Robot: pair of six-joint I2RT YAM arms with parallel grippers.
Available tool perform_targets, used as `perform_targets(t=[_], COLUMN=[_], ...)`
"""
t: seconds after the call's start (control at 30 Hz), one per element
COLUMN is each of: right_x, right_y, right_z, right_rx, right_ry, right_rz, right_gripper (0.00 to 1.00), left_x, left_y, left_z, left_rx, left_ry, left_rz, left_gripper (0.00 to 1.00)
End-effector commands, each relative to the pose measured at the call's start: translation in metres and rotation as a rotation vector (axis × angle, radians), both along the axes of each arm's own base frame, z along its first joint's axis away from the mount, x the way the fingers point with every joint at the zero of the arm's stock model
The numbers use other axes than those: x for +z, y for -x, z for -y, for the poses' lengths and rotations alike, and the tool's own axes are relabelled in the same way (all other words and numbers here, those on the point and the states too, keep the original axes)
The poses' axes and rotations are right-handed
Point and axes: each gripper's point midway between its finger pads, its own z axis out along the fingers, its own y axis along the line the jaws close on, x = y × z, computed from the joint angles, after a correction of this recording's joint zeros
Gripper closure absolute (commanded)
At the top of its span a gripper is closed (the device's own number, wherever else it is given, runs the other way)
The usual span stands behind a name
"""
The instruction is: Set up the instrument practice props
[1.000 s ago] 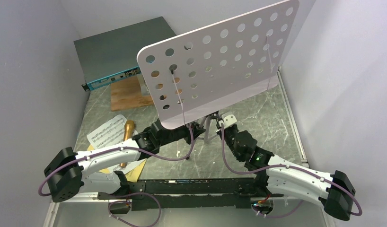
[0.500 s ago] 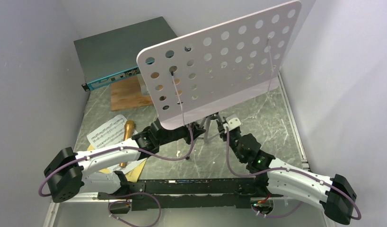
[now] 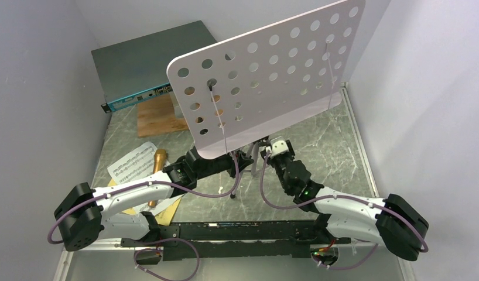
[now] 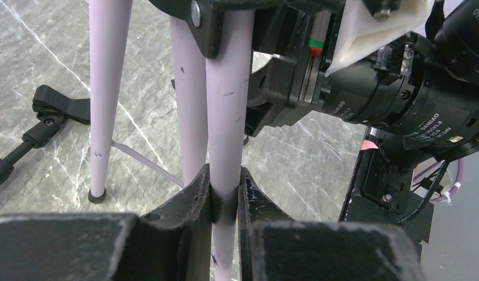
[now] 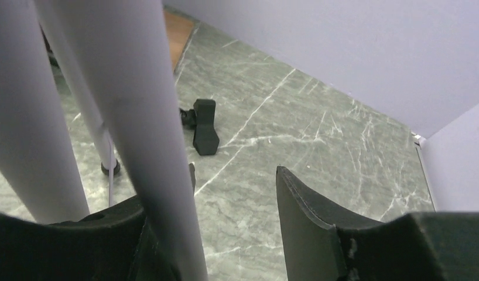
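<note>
One music stand (image 3: 266, 76), one microphone (image 3: 158, 161), two sheets (image 3: 127, 167).

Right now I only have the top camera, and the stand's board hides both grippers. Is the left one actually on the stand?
Observer: Yes. The left wrist view shows the left gripper shut on one lilac leg of the music stand.
Operator: And the right one?
Observer: The right gripper is open. A stand leg sits close beside one finger, with a wide gap to the other finger.
Operator: Is anything lying under the board?
Observer: The clip end of the black mic stand rests on the table beyond the legs, touching none of them.
</note>
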Motion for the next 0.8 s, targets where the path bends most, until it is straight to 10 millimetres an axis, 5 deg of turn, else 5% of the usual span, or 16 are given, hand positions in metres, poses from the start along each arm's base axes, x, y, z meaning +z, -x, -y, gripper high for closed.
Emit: perform_targets(t=[0.0,0.1,0.23,0.3,0.4,0.57,0.77], right_x=[0.053,0.056,0.048,0.042,0.036,0.036,0.039], right_y=[-0.009,-0.009,-0.006,-0.006,-0.005,-0.004,-0.006], right_z=[-0.012,-0.019,-0.025,-0.025,-0.021,-0.015,-0.011], right_rx=[0.022,0.055,0.096,0.099,0.085,0.065,0.028], right_ry=[-0.124,-0.115,-0.087,-0.061,-0.048,-0.043,-0.06], right_rz=[0.119,0.123,0.109,0.093,0.086,0.083,0.071], right_gripper=[0.46,0.53,0.9,1.0,1.0,1.0,1.0], left_x=[-0.097,-0.093,-0.085,-0.083,-0.08,-0.069,-0.071], left_y=[0.033,0.033,0.033,0.032,0.025,0.001,-0.025], left_z=[-0.032,-0.03,-0.022,-0.018,-0.014,-0.014,-0.014], left_rx=[0.006,0.006,0.011,0.013,0.061,0.198,0.337], left_ry=[-0.273,-0.254,-0.216,-0.201,-0.181,-0.174,-0.255], left_rz=[-0.269,-0.277,-0.31,-0.33,-0.361,-0.355,-0.262], left_gripper=[1.0,1.0,1.0,1.0,0.93,0.64,0.54])
